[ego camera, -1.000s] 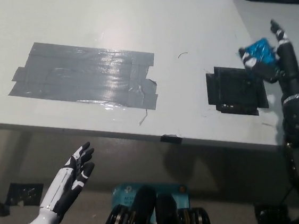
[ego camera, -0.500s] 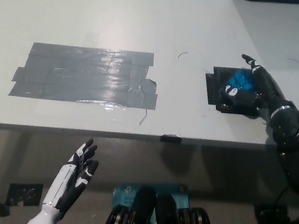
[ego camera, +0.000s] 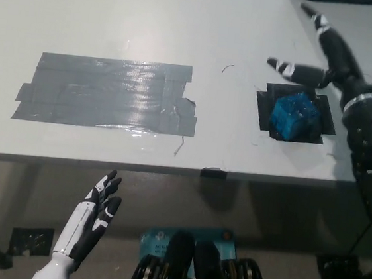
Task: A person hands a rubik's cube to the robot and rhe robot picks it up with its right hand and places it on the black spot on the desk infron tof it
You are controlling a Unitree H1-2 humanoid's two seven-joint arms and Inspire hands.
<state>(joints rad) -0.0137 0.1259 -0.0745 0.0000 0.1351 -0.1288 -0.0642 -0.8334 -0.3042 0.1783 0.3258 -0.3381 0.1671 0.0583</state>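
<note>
A blue Rubik's cube (ego camera: 295, 115) rests on the black square patch (ego camera: 266, 112) at the right of the white desk (ego camera: 184, 26). My black right hand (ego camera: 327, 60) hovers open just behind and above the cube, fingers spread, touching nothing. My white left hand (ego camera: 92, 218) hangs open below the desk's front edge at the lower left, holding nothing.
A broad patch of grey tape (ego camera: 108, 92) covers the desk's left half. A small black tab (ego camera: 213, 173) sits on the front edge. Beneath the desk lie a dark floor box (ego camera: 29, 241) at the left and another dark floor box (ego camera: 340, 268) at the right.
My right hand brought the cube down onto the black patch, let go of it, then opened and lifted back away. The left hand barely shifted.
</note>
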